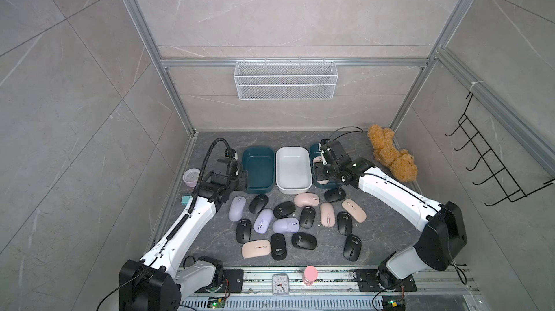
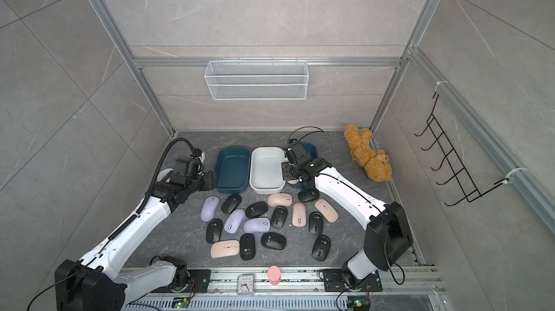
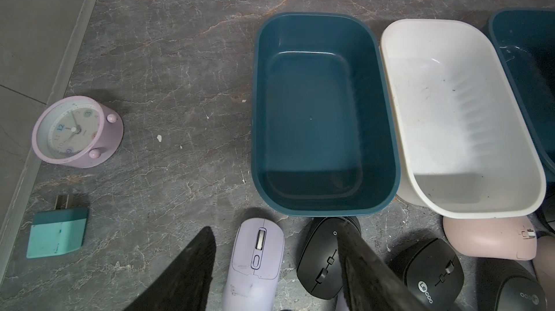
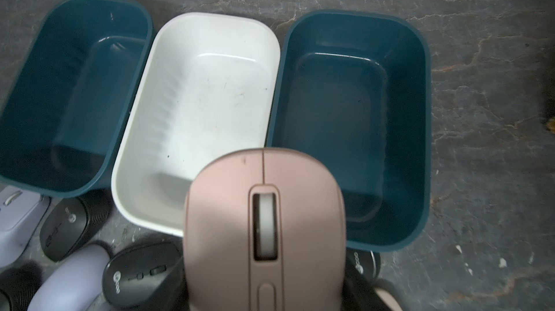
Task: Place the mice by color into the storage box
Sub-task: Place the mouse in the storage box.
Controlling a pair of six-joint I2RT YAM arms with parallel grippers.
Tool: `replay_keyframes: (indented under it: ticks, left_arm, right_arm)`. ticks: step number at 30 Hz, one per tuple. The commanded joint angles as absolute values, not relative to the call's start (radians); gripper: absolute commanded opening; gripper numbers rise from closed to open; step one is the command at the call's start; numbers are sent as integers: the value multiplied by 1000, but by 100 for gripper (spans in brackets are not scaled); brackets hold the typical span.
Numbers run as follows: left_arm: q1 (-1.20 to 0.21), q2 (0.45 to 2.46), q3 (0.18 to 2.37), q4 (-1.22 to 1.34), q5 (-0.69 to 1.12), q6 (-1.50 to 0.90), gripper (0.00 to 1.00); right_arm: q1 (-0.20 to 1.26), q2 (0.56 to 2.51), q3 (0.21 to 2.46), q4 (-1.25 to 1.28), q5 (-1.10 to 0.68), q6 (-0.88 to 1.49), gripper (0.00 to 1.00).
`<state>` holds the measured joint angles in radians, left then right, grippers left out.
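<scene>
I'm gripping a pink mouse (image 4: 264, 219) in my right pincer (image 1: 319, 171) over the one-o'clock teal box (image 4: 405, 144); left pincer (image 3: 274, 231) is hovering partly open above a lilac mouse (image 3: 255, 264).

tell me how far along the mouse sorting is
Done: nothing; the white box and both teal boxes are empty. In hand: the right end effector holds a pink mouse over them. To do: the other mice, on the table.

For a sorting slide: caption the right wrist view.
Pink mouse, gripped, poised before three empty bins: a white bin between two teal bins.
</scene>
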<state>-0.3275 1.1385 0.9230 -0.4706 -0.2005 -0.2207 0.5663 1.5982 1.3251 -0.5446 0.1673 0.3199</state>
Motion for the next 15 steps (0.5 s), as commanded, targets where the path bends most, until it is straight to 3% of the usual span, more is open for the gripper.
replay_keyframes:
  ticks: [1,15]
  left_arm:
    - [-330,1134,929,-466,-218,-201,67]
    - [-331,1148,931,-461,-212,-199,67]
  right_arm:
    - [513,1676,1392,-466,109,319,56]
    - [420,1942,1508,-442,127,319,55]
